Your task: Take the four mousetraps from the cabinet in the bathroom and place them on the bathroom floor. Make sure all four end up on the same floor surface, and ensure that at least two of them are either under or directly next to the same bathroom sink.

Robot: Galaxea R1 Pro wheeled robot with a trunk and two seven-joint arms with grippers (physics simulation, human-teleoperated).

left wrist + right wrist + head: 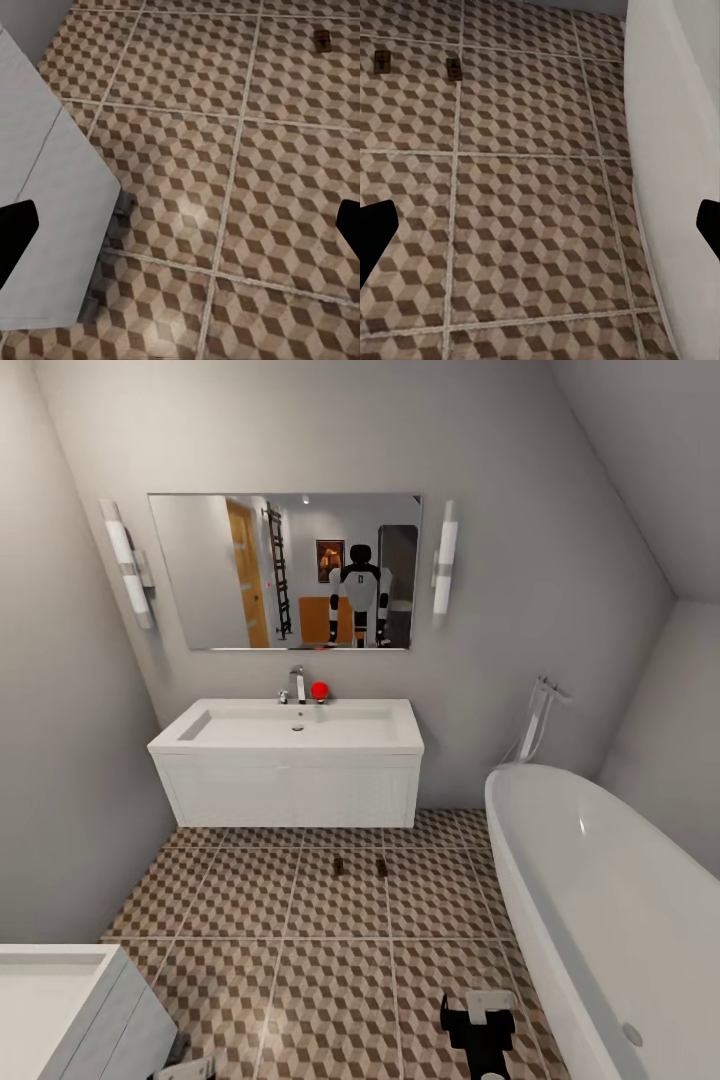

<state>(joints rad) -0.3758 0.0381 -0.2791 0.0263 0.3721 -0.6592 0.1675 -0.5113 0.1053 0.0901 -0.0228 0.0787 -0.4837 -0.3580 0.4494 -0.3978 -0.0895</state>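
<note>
Both grippers hang over the bathroom floor (330,970) with fingers spread wide and nothing between them: the left gripper (180,225) shows dark fingertips (15,225) at the frame edges of its wrist view, and the right gripper (540,225) looks the same. Two mousetraps (339,866) (381,867) lie flat on the tiles just in front of the sink (290,760), side by side and slightly apart. They are small, tan, rectangular boards with dark parts. Beneath them the tiles carry a brown, tan and white cube print with pale grout. To the right of the sink stands a smooth white bathtub (600,900); the sink itself is a white wall-hung vanity.
</note>
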